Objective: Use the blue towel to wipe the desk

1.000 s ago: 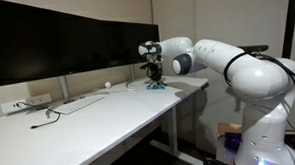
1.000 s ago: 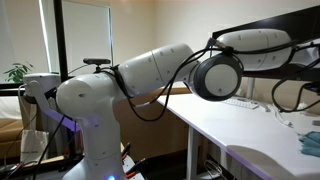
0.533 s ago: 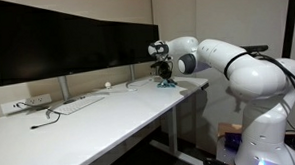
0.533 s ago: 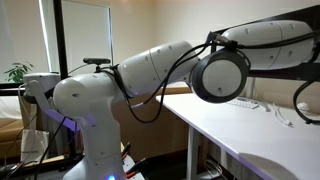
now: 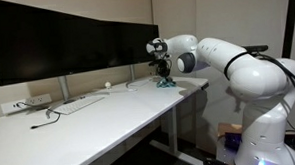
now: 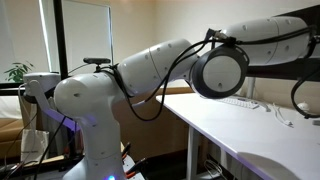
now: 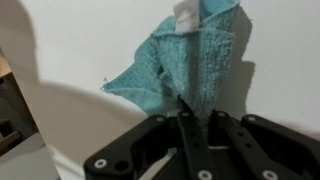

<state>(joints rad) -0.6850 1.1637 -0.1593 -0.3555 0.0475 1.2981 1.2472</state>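
The blue towel [image 7: 185,62] is a teal terry cloth with a white tag, spread crumpled on the white desk [image 7: 90,40]. In the wrist view my gripper [image 7: 198,112] is shut on the near edge of the towel, a fold pinched between the two black fingers [image 7: 186,125]. In an exterior view the gripper [image 5: 163,76] holds the towel [image 5: 168,83] at the far right end of the desk [image 5: 99,115], by the edge. In the exterior view from behind the arm the towel and gripper are hidden.
Two dark monitors [image 5: 66,41] stand along the back of the desk. A power strip [image 5: 26,103], cables and a keyboard [image 5: 78,103] lie under them. The desk's right edge [image 5: 203,85] is close to the towel. The arm's body [image 6: 150,70] fills the view from behind.
The gripper and towel slid to the right along the desk between one second ago and half a second ago. Since then they have hardly moved.
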